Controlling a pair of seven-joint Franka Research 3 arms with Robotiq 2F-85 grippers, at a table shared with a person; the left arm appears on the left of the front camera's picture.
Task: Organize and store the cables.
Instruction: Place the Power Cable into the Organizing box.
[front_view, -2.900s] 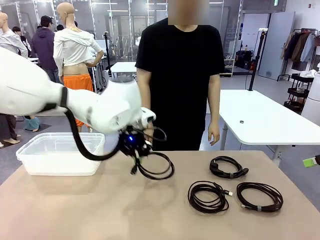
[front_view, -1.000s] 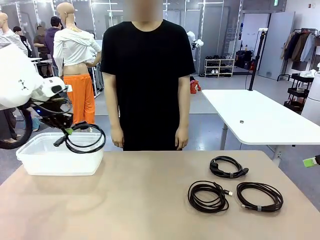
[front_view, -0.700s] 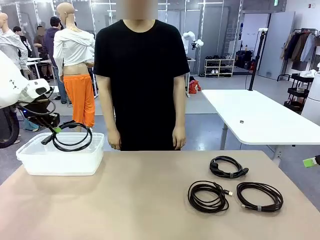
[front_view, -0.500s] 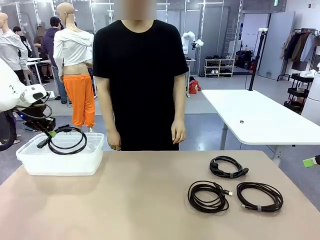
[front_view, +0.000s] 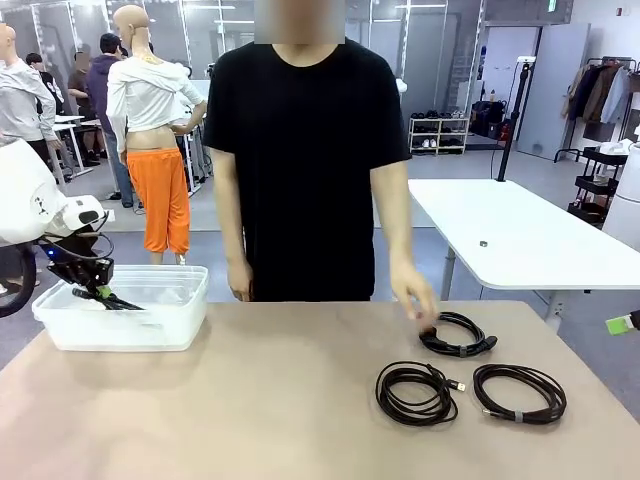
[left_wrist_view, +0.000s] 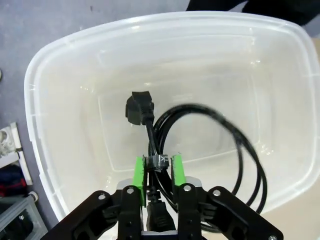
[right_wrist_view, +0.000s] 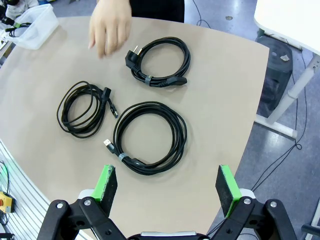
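In the front view, the left gripper (front_view: 97, 291), seen a second ago carrying a coiled black cord (front_view: 118, 301) above the clear plastic bin (front_view: 120, 335), is now lowered into the bin's left end. The cord is sunk below the rim. Three more coiled cables (front_view: 458, 334) are left on the tan table (front_view: 250, 410) at the right, and the person's hand (front_view: 413, 295), hanging at the side moments earlier, is brought down toward the nearest of them. In the left wrist view, the cord's chunky plug (left_wrist_view: 136, 109) is shown over the bin floor, and its strapped neck lies between the green pads (left_wrist_view: 139, 172). The loop is blurred, and whether it is pinched or just released cannot be told. In the right wrist view, the right gripper (right_wrist_view: 165, 184) is held wide open and empty above the table's near edge. The three coils are spread below it, and the hand is seen beside the one with the round plug. One cable is judged as good as stored; three remain to be collected.
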